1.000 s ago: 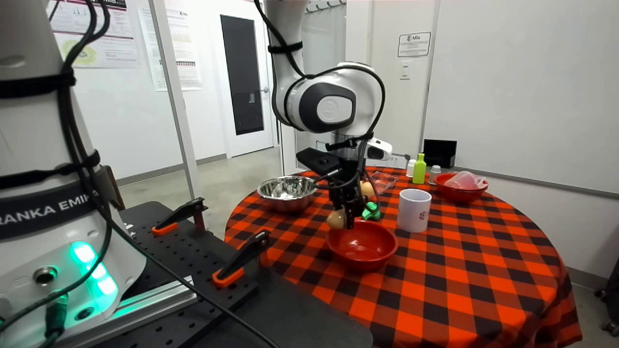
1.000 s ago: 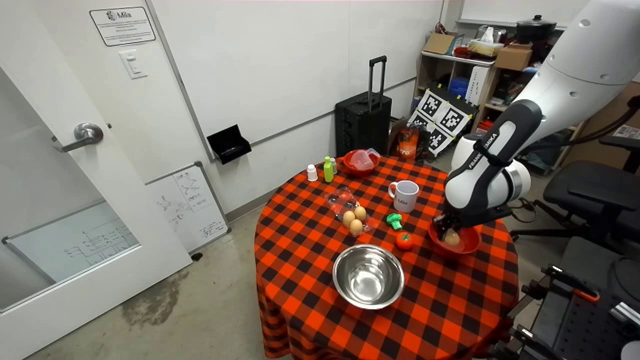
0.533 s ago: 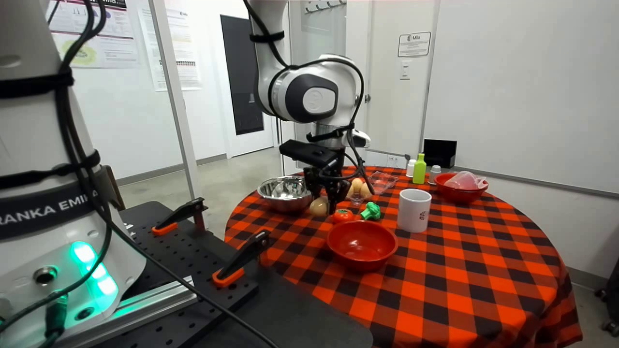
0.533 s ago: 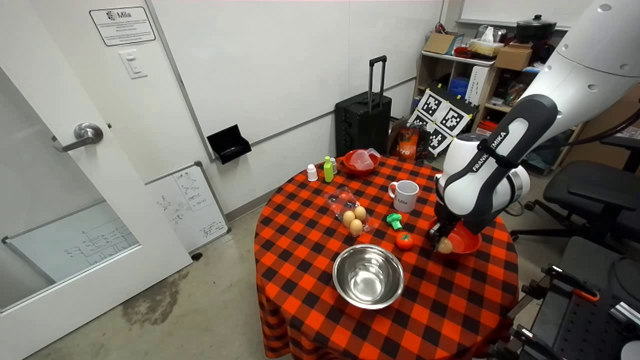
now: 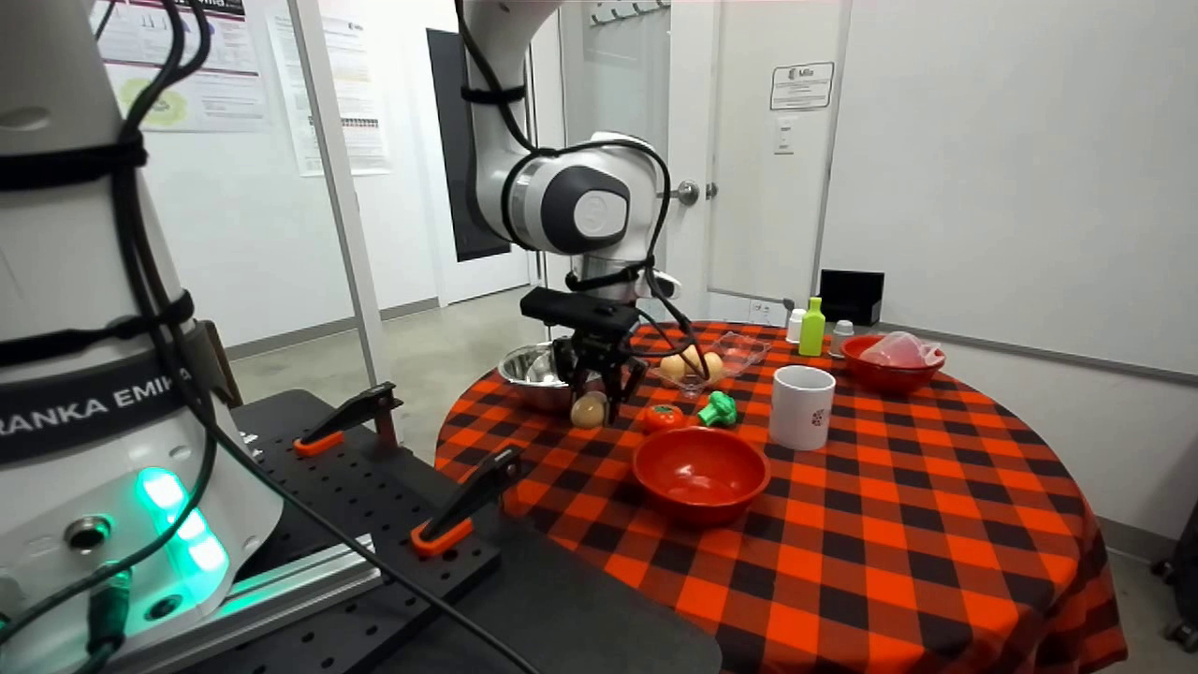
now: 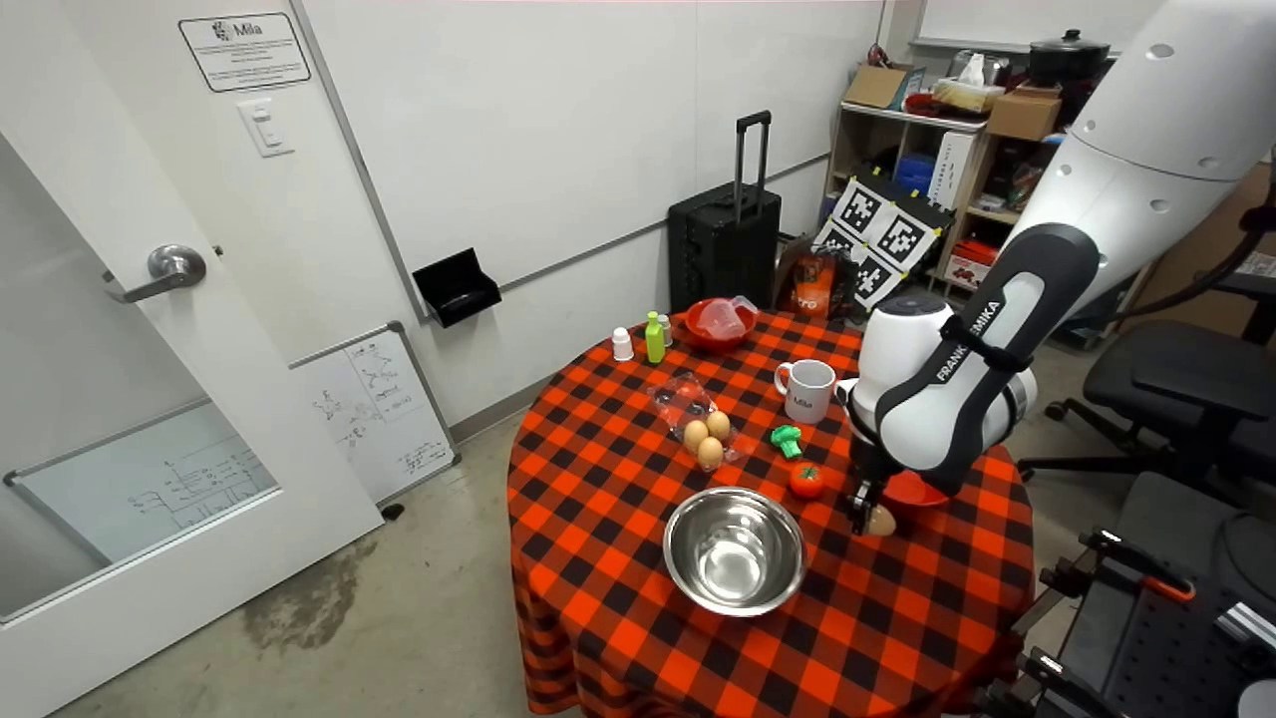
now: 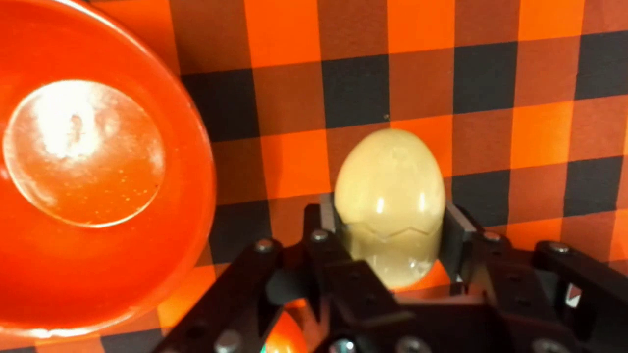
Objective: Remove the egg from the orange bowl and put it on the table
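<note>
The pale egg [image 7: 391, 181] sits between both finger pads of my gripper [image 7: 393, 215] in the wrist view; its lower part shows a jagged line. My gripper is shut on it. In both exterior views the egg [image 5: 588, 412] [image 6: 880, 521] hangs from the gripper [image 5: 599, 408] [image 6: 863, 514], outside the orange bowl and low over the cloth. I cannot tell if it touches the cloth. The orange bowl [image 5: 702, 505] stands upright and empty on the checked table [image 5: 889, 487]. In the wrist view the bowl [image 7: 196, 162] is left of the gripper. The arm partly hides the bowl [image 6: 912, 491] in an exterior view.
A steel bowl [image 6: 734, 551] stands near the gripper. A tomato [image 6: 806, 481], green broccoli [image 6: 787, 441], white mug [image 6: 806, 390] and three other eggs [image 6: 709, 439] by a clear carton lie further off. Bottles and another red bowl [image 6: 708, 339] stand at the far edge.
The egg was over the orange bowl. My gripper has carried it out past the rim, toward the steel bowl's side, and lowered it toward the cloth. The bowl has not moved.
</note>
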You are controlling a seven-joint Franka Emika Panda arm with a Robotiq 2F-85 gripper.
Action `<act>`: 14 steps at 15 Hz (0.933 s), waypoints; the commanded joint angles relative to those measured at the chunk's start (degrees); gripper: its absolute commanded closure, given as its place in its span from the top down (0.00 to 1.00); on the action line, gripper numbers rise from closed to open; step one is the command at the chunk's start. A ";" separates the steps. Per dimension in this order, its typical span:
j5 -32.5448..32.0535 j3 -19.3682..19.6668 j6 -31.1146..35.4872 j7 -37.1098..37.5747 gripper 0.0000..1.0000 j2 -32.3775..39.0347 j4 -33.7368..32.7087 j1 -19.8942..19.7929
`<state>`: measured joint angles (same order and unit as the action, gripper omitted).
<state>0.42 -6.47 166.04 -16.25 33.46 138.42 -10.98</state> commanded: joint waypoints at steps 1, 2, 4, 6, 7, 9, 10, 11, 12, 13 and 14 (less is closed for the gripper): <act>-3.48 1.98 0.68 -0.72 0.23 5.36 -5.13 1.75; -4.08 2.36 0.79 -0.46 0.23 6.47 -6.22 2.18; -4.98 2.69 0.74 -0.21 0.23 8.73 -8.74 2.56; -5.07 2.56 0.67 0.04 0.23 10.58 -10.91 2.61; -5.04 2.13 0.49 -0.16 0.23 11.48 -11.91 2.34; -4.98 1.64 0.57 -0.30 0.23 13.14 -13.70 2.08; -5.02 1.87 0.52 0.00 0.23 13.82 -14.45 2.39; -4.96 1.58 0.35 -0.22 0.23 14.37 -15.11 2.10; -4.80 1.50 0.05 -0.09 0.23 14.78 -15.63 1.98; -4.68 1.40 -0.12 0.00 0.23 15.08 -16.03 1.88; -4.44 1.08 -0.57 -0.02 0.73 14.82 -16.03 1.53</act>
<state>-3.39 -4.94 166.07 -16.25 46.49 124.60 -8.98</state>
